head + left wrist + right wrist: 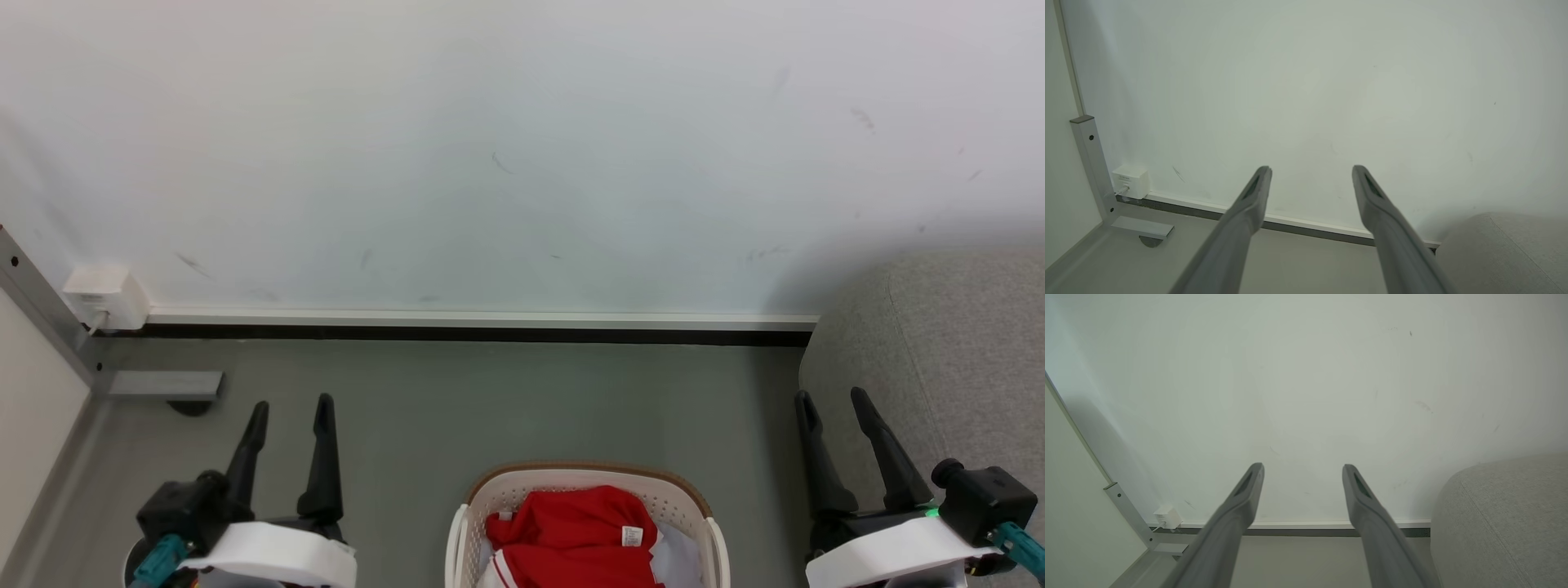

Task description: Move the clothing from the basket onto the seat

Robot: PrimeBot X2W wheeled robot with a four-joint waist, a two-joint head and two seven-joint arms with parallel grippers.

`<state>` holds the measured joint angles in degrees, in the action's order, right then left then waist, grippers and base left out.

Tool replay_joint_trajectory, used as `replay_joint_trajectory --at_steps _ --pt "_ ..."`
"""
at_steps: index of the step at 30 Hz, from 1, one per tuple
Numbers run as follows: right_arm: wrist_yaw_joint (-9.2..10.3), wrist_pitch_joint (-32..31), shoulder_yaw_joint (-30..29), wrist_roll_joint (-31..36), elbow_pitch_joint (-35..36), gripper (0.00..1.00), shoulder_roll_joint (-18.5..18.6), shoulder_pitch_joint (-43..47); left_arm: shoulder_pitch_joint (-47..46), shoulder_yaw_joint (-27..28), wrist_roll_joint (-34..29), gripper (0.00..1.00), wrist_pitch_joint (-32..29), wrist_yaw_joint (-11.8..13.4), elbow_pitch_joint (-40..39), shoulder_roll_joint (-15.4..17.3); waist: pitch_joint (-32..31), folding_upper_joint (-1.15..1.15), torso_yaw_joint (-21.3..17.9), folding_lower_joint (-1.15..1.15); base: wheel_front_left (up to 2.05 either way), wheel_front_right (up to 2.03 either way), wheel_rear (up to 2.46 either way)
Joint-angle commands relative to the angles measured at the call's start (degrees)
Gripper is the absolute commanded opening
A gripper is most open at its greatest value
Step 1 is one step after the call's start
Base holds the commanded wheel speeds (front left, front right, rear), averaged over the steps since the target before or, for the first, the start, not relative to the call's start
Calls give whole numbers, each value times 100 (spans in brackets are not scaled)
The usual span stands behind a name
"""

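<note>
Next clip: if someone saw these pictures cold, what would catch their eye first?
The bright red clothing heaped in the cream basket at the bottom centre of the head view stands out against the grey floor and pale wall. The left end effector and right end effector flank it, both open and empty, and the grey seat sits at the right edge.

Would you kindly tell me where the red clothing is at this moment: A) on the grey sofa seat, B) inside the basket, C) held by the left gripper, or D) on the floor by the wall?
B: the red clothing lies bunched inside the basket, while the left gripper and the right gripper are both open with nothing between their fingers.
</note>
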<state>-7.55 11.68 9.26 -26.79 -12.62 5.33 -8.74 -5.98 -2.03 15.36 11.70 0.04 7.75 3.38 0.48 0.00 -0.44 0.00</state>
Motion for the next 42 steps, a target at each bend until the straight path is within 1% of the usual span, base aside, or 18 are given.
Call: replay_joint_trajectory --at_steps 1,9,30,42 --pt "9 46 -1 153 -5 100 3 -93 -59 4 -145 100 48 11 -30 49 -1 0 1 0 0 0 0" --pt "10 142 33 491 -93 100 -29 -115 -57 -7 -515 100 142 44 -37 45 6 0 -2 0 0 0 0" --pt "12 366 111 1064 -278 100 -65 -196 -76 -2 -1391 100 358 68 -25 17 16 0 -21 0 0 0 0" --pt "12 348 60 1006 -260 100 -91 -194 -66 55 -1360 100 349 40 1 -5 17 0 -35 0 0 0 0"
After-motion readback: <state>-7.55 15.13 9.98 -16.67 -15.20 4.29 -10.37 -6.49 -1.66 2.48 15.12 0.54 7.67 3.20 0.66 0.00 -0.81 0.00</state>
